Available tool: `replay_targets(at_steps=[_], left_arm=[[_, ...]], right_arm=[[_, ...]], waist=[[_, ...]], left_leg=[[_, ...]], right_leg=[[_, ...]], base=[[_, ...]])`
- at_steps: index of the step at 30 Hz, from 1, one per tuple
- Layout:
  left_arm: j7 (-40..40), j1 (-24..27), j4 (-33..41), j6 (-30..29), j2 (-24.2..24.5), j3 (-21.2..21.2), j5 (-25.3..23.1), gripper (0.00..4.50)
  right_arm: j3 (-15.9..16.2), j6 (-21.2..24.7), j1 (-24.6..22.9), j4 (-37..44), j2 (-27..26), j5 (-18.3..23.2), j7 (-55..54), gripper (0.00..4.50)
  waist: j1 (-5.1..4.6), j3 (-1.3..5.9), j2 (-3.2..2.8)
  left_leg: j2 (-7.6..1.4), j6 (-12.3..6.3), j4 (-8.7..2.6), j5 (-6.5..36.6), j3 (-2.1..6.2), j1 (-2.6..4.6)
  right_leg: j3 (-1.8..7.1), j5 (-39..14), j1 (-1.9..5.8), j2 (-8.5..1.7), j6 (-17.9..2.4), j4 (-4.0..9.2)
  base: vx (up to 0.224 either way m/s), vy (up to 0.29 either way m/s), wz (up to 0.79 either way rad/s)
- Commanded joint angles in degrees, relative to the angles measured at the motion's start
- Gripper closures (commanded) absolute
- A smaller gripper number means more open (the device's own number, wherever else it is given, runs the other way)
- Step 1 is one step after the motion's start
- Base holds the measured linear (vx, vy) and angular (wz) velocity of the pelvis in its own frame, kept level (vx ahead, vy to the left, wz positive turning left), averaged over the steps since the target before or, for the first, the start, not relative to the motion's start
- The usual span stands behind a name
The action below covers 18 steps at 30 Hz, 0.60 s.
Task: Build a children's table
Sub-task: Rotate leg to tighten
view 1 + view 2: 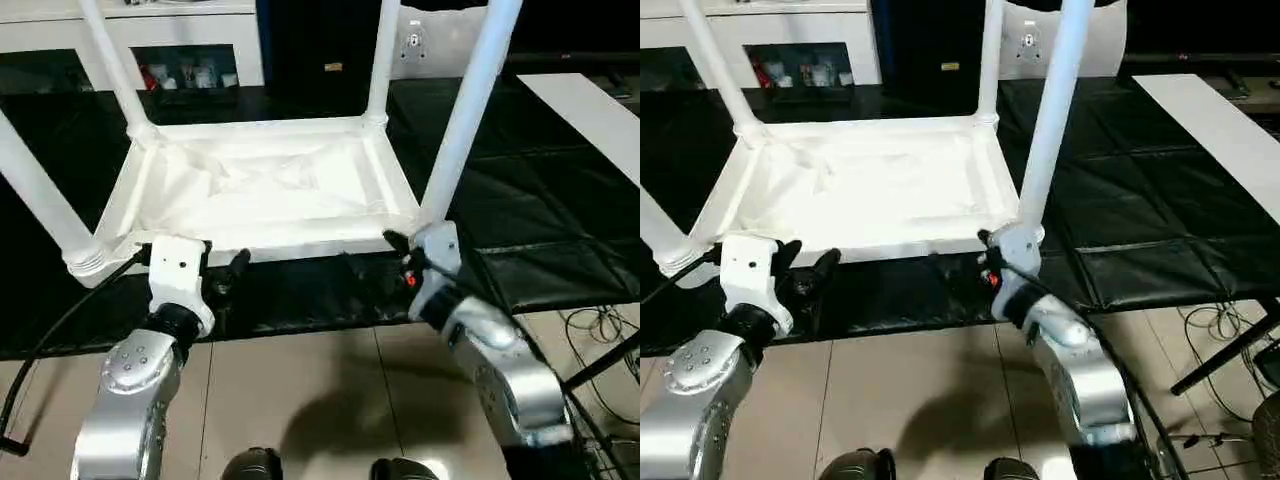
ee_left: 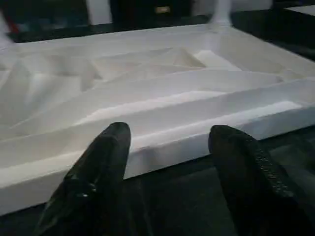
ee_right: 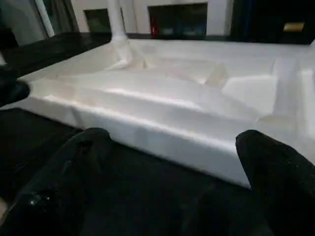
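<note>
With your left pincer (image 2: 167, 162) and right pincer (image 3: 172, 167) both spread empty beside the upturned children's table (image 1: 260, 185), nudging its rim could loosen the legs (image 1: 465, 110).

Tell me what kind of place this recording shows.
Probably an indoor lab or workshop: a raised worktable covered with a black sheet, standing on beige floor tiles, loose black cables, and a white storage cabinet behind.

The children's table (image 1: 260, 190) looks like smooth white plastic with a soft sheen, ribbed on the underside, and the legs (image 1: 462, 120) are the same stuff. It sits on a worktable covered with a matt black sheet. Forearms (image 1: 505, 375) are brushed silver metal, fingers (image 2: 103, 167) slightly glossy black, floor tiles (image 1: 300, 400) beige and smooth.
</note>
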State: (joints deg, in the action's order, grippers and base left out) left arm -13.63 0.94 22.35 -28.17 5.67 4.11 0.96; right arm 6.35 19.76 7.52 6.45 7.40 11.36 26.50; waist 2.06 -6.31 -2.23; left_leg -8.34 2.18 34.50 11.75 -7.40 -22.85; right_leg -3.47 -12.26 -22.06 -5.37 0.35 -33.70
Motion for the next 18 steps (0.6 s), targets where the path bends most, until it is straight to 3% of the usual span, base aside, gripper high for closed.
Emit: replay_targets(at_steps=[1, 2, 5, 10, 12, 13, 14, 15, 16, 17, 18], left_arm=[[1.15, 1.36, 1.14, 1.94, 0.12, -0.03, -1.19, 1.31], [1.46, 1.6, 1.26, 2.18, 0.22, 0.01, -1.36, 1.31], [2.06, 1.79, 1.28, 2.01, 0.04, 0.74, -0.65, 1.31], [1.25, 1.49, 1.85, 3.24, -0.52, 1.44, 1.88, 1.31], [1.45, 1.46, 1.76, 3.33, -0.53, 1.33, 1.74, 1.31], [1.64, 1.48, 1.62, 3.48, -0.47, 1.2, 1.55, 1.31], [1.76, 1.61, 1.6, 3.53, -0.49, 1.02, 1.54, 1.31], [1.87, 1.73, 1.59, 3.57, -0.5, 0.86, 1.55, 1.31], [1.93, 1.8, 1.6, 3.57, -0.51, 0.78, 1.57, 1.31], [1.92, 1.85, 1.55, 3.64, -0.48, 0.7, 1.75, 1.31], [1.83, 1.85, 1.47, 3.64, -0.44, 0.62, 1.98, 1.31]], right_arm=[[-0.29, 0.18, -1.89, 3.47, 0.05, 1.22, -0.01, 0.0], [-0.34, 0.05, -2.46, 3.98, 0.09, 1.41, 0.09, 0.0], [-0.53, 0.6, -3.59, 5.05, 0.29, 2.45, 0.71, 0.0], [-0.05, 0.52, -3.78, 5.36, 0.56, 2.22, 0.69, 0.0], [0.0, 0.62, -3.74, 5.45, 0.46, 2.24, 0.56, 0.0], [0.05, 0.67, -3.71, 5.51, 0.41, 2.24, 0.52, 0.0], [0.4, 0.81, -3.68, 5.63, 0.57, 2.22, 0.71, 0.0], [0.73, 0.93, -3.65, 5.74, 0.73, 2.2, 0.88, 0.0], [0.93, 0.99, -3.63, 5.8, 0.84, 2.21, 0.97, 0.0], [1.22, 1.09, -3.65, 5.91, 1.06, 2.13, 1.01, 0.0], [1.4, 0.97, -3.66, 5.86, 1.19, 1.89, 0.9, 0.0]], waist=[[-0.08, 2.77, 0.36], [-0.15, 2.68, 0.29], [-0.32, 2.6, 0.13], [-0.55, 2.04, -0.17], [-0.68, 1.85, -0.26], [-0.84, 1.85, -0.39], [-0.84, 1.66, -0.75], [-0.51, 1.25, -1.27], [0.91, 1.27, -1.95], [7.04, 1.63, -0.97], [4.61, 3.19, 2.69]], left_leg=[[-3.58, 2.1, -5.85, 25.8, 1.5, 1.39], [-3.68, 2.12, -6.07, 26.09, 1.63, 1.15], [-3.68, 2.68, -6.28, 28.28, 1.74, 1.42], [-3.48, 3.93, -6.32, 34.5, 2.05, 2.09], [-3.5, 4.27, -6.59, 37.24, 2.19, 2.25], [-3.63, 4.5, -7.09, 38.97, 2.34, 2.1], [-3.96, 5.19, -8.2, 43.75, 2.27, 2.22], [-4.69, 5.78, -11.24, 49.75, 1.62, 0.76], [-5.66, 5.94, -14.37, 53.85, 0.63, -2.04], [-2.91, 2.9, -14.32, 51.71, -2.77, -8.31], [-0.31, 0.17, -3.98, 25.16, -4.58, -1.41]], right_leg=[[2.06, -31.16, 0.71, -3.44, -4.47, 5.84], [1.92, -31.39, 0.93, -3.44, -3.94, 5.96], [1.63, -30.4, 0.73, -3.26, -3.62, 6.09], [0.97, -35.2, 0.22, -3.18, -1.86, 6.97], [0.34, -36.47, 0.31, -2.93, -1.02, 7.25], [-0.14, -35.76, 0.77, -2.63, -0.65, 7.02], [-0.82, -35.79, 1.27, -1.86, -0.18, 6.4], [-1.89, -32.81, 3.16, -0.08, -0.27, 3.22], [-1.83, -25.97, 6.11, 0.9, -1.07, -4.11], [-1.35, -18.52, 9.44, 2.08, -1.01, -10.23], [3.73, -49.85, 3.26, -1.9, 2.58, -4.9]], base=[[0.0, 0.0, 0.0], [0.0, 0.0, 0.0], [0.0, 0.0, 0.0], [0.0, 0.0, 0.0], [0.0, 0.0, 0.0], [0.0, 0.0, 0.0], [0.0, 0.0, 0.0], [0.0, 0.0, 0.0], [-0.098, -0.007, 0.04], [-0.101, -0.088, 0.4], [-0.101, -0.088, 0.4]])
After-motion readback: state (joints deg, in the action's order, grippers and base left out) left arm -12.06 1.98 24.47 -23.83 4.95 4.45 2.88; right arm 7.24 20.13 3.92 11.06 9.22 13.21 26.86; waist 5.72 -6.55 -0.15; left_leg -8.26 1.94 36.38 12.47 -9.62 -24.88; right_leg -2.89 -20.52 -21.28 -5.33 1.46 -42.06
